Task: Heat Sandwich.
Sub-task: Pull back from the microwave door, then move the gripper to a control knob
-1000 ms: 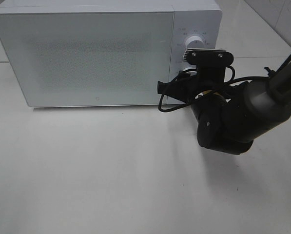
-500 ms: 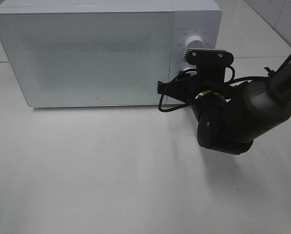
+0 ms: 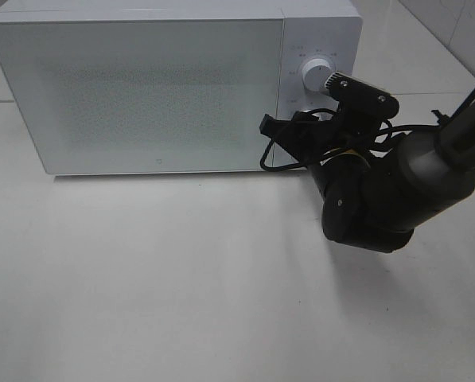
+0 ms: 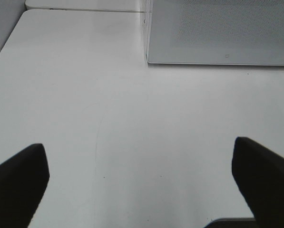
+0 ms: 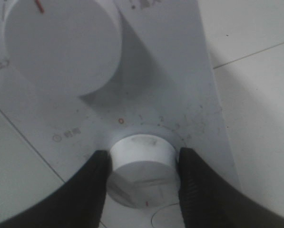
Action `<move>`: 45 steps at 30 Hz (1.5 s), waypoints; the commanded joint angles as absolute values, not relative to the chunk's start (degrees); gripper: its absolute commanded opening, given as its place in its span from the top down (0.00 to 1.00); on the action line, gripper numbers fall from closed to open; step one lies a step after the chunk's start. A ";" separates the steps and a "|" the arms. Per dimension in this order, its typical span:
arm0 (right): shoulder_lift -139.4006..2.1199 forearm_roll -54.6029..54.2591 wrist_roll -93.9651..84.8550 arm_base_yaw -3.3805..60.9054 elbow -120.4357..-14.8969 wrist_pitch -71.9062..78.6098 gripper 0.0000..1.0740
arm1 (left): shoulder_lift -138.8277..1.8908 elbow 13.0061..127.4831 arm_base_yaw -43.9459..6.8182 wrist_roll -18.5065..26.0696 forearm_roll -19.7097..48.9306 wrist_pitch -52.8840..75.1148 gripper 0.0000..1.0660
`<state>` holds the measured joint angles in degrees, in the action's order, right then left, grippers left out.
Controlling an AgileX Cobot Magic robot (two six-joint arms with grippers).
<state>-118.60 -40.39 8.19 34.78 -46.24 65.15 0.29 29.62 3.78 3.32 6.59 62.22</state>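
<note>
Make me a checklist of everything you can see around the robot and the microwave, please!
Surface: white table, smooth and pale.
Job's things: microwave, door shut; sandwich not seen.
Clutter: nothing seen.
Grippers: right tool shut on the lower dial, next to the bigger upper dial; left tool open and empty over the table.
Cables: black cable looped at the right wrist.
Surroundings: pale tiles beside the microwave.
</note>
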 commanded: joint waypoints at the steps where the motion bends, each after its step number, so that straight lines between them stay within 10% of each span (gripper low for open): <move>1: -118.37 -38.90 15.24 34.84 -46.75 66.75 0.90 | 1.20 29.56 3.95 3.04 7.05 61.54 0.09; 45: -118.37 -38.16 84.80 34.84 -46.75 70.99 0.88 | 1.20 29.56 3.95 3.04 7.05 61.54 0.09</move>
<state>-119.18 -40.28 83.54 34.84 -45.95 67.04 0.29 29.62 3.78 3.32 6.59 62.22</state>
